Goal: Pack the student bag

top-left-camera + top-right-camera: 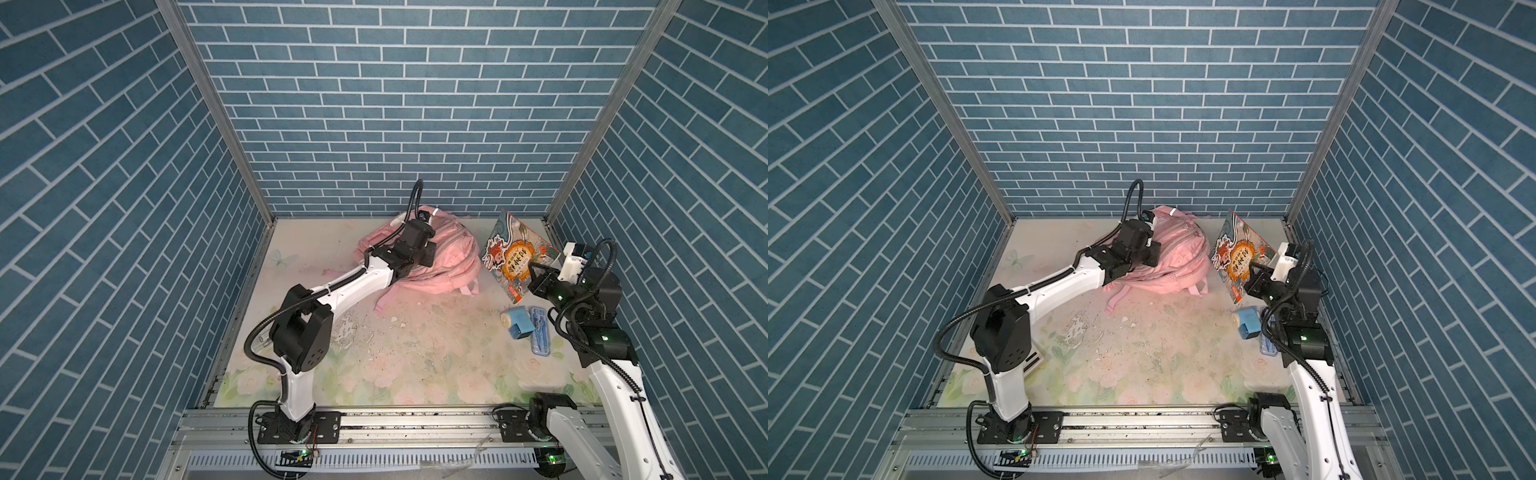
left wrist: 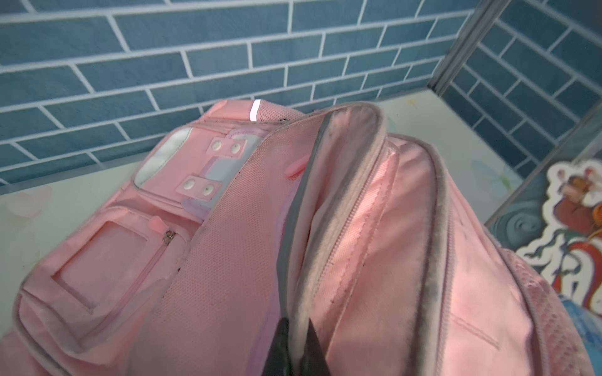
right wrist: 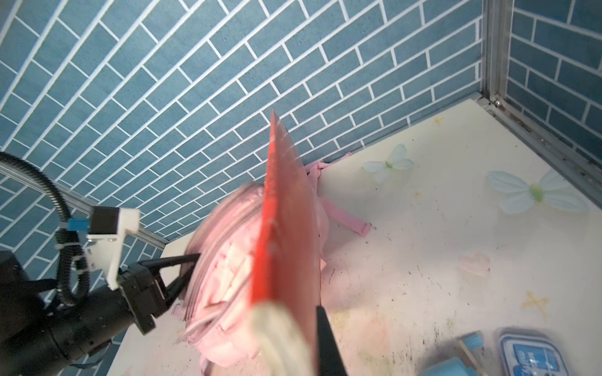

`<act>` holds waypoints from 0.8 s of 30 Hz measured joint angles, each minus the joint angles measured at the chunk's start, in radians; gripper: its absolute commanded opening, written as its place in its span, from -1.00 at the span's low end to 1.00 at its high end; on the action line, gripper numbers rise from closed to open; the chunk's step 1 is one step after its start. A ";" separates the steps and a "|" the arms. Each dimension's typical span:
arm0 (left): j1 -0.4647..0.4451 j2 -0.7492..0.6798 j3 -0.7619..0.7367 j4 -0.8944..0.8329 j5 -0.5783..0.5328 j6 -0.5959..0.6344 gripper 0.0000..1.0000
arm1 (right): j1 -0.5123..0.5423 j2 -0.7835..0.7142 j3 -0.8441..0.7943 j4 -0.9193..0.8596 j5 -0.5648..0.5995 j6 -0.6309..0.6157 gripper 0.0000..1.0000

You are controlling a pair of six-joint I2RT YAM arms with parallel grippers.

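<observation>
Blue brick-patterned walls box in a worn floral tabletop (image 1: 415,353), and the student bag (image 1: 440,257), soft pink fabric, lies at its far end right under my left gripper (image 2: 295,332). That gripper's fingers are pressed together on the grey-piped rim of an open compartment. My left wrist view shows this pinch, with the mesh panel, the smooth lining, a window pocket and a reflective strip ahead of my fingertips. In both top views my own wrist hides the grip.

My right gripper (image 3: 301,345) is clamped on the near edge of a picture book (image 1: 513,255), held up on edge just beside the bag. The top views show its glossy illustrated cover, while my right wrist view shows only its plain red back, almost edge-on. Near my right gripper, a blue boxy item (image 1: 519,324) and a clear blue plastic case (image 1: 540,332) lie side by side on the table.
</observation>
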 measured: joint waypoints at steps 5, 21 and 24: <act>0.017 -0.042 0.000 -0.013 0.023 -0.018 -1.00 | -0.002 -0.055 -0.081 0.016 -0.058 0.103 -1.00; 0.090 -0.143 -0.030 -0.042 0.190 -0.034 -1.00 | 0.082 -0.021 -0.224 0.153 -0.237 0.393 -1.00; 0.113 -0.146 -0.030 -0.041 0.243 -0.037 -1.00 | 0.154 -0.015 -0.267 0.208 -0.230 0.464 -1.00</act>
